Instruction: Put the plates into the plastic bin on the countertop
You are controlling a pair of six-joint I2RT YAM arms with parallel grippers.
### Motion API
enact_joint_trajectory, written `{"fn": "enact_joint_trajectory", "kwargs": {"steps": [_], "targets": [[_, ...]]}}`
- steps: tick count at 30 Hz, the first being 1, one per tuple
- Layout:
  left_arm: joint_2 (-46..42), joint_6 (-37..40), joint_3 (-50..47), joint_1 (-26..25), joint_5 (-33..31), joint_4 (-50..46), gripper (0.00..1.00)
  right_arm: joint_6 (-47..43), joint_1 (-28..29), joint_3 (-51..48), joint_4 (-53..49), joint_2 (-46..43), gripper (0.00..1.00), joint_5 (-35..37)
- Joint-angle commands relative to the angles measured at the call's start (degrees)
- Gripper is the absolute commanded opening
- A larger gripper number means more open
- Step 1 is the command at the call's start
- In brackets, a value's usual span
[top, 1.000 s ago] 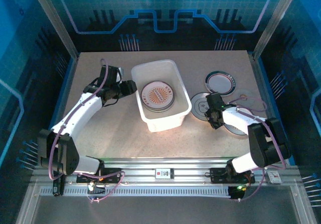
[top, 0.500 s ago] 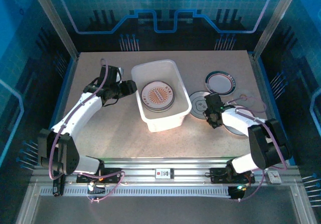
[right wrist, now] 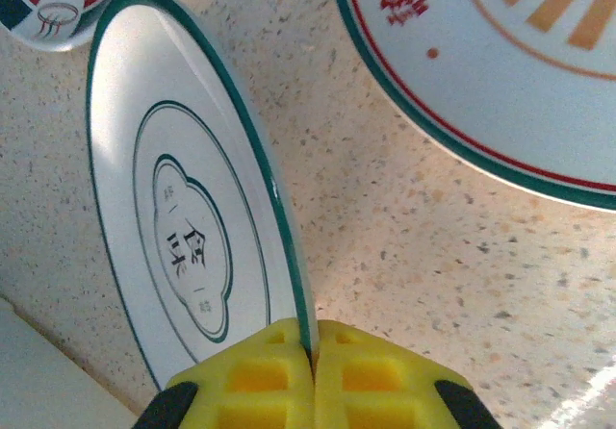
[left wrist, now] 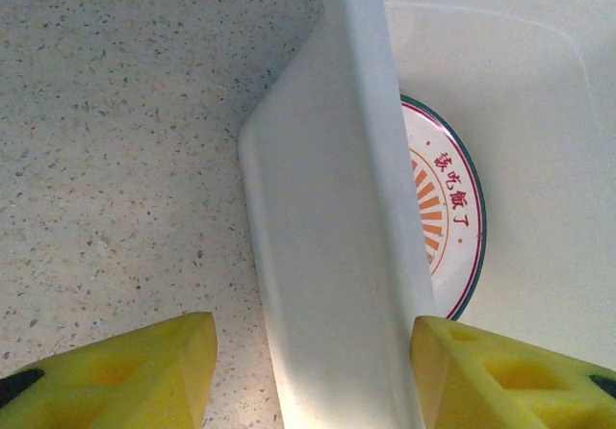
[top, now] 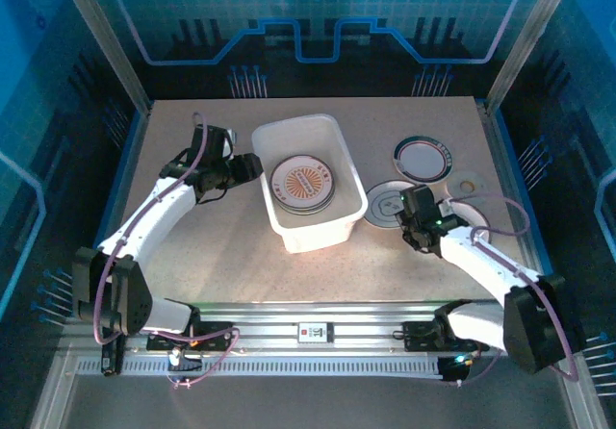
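**Right arm pinching a plate rim; bin part-filled, at least three plates left out**

Nearest, the right gripper was closed on the rim of a green-edged plate, yellow pads meeting with the edge clamped between them. That plate was tilted up by its rim just right of the bin. Whether it had fully lifted off the surface, cannot tell.

Just beside it, a second plate with orange rays lay flat on the countertop, untouched.

Mid-table, the bin held a stack of plates, an orange-patterned one on top. Count in the stack not readable.

The left gripper straddled the bin's left wall, one finger outside and one inside. The jaws stood apart, with a visible gap on the outer side, so it was not clamping. It was probably there to steady the bin.

Farther back on the right, a dark-rimmed plate sat alone on the countertop. A thin pale disc lay near it and is not a plate.

Progress looked past the midpoint. Some plates were already in, one pickup was in hand, and the carry and drop into the bin were not yet done. Two more plates remained after that.
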Motion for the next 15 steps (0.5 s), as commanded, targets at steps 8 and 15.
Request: {"fn": "enact_joint_trajectory", "kwargs": {"steps": [8,15], "targets": [[-2.1,0.0,-0.8,0.3,1.4,1.1,0.57,-0.5,0.3,1.7,-5.4,-8.7,0.00,5.6],[-2.0,0.3,-0.6,0.3,1.7,1.5,0.57,-2.1,0.1,5.8,-8.9,-13.8,0.00,9.0]]}}
